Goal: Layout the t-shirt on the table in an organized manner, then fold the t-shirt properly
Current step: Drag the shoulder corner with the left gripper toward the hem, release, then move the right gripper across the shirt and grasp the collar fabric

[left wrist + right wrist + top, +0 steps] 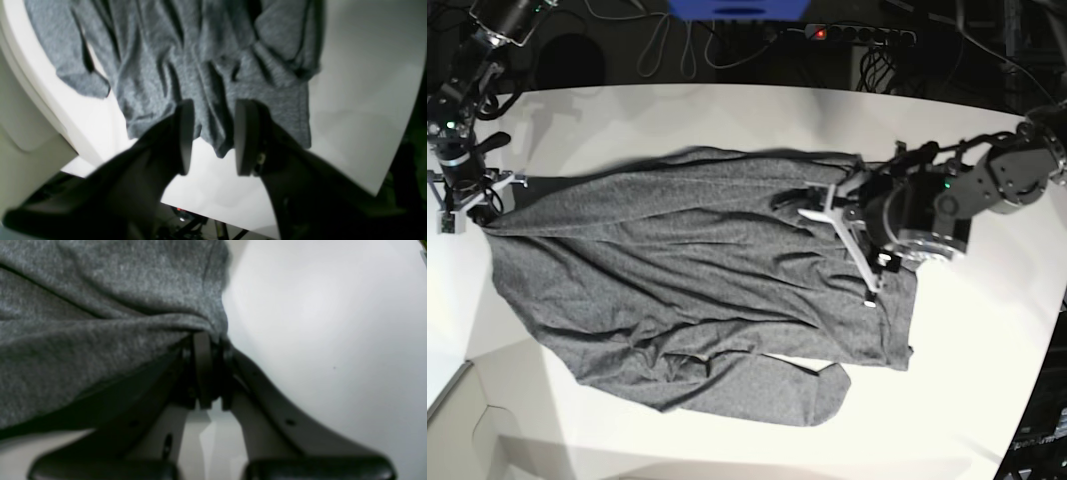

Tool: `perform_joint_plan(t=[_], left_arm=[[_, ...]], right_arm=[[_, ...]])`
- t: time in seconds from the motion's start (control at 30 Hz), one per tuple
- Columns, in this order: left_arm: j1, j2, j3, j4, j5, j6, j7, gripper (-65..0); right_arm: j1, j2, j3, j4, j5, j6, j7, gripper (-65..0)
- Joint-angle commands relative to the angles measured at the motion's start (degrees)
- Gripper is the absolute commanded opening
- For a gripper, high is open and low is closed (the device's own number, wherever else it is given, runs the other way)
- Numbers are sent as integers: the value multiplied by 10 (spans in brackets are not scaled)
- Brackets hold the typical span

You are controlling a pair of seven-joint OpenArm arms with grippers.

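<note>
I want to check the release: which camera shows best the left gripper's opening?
The left wrist view: the left gripper stands open above the t-shirt hem. Base view shows it small; right wrist view misses it.

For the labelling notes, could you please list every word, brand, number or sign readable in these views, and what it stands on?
None can be read.
t-shirt: plain grey, no print or label showing.
table: bare white, unmarked.
Power strip beyond the table: only a red light; any lettering is too small to read.
</note>
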Motion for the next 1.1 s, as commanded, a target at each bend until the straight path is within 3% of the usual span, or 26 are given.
perform_joint_plan(t=[0.0,0.07,0.17,0.27,0.5,0.57,0.87,1.07], left_arm=[[-12,-4,-24,6,6,1,-2,-451],[13,2,-69,6,5,1,-3,-451],[72,50,-152,5,7,1,4,-449],[131,93,-192,1,29,1,3,-414],[239,183,-203,-6,223,1,-2,-396],[269,207,-244,-6,262,1,-3,-396],[330,336,-616,-4,276,1,3,-396],[327,356,-850,-4,276,1,3,-395]], right_arm=[[5,10,3,11,8,-4,14,-650],[5,9,3,10,8,-4,14,-650],[5,9,0,9,8,-4,14,-650],[5,7,0,9,8,-4,14,-650],[5,4,-1,11,8,-4,14,-650],[5,4,-1,11,8,-4,14,-650],[-4,3,26,33,8,-4,14,-419],[-5,-19,86,60,9,-4,14,-368]])
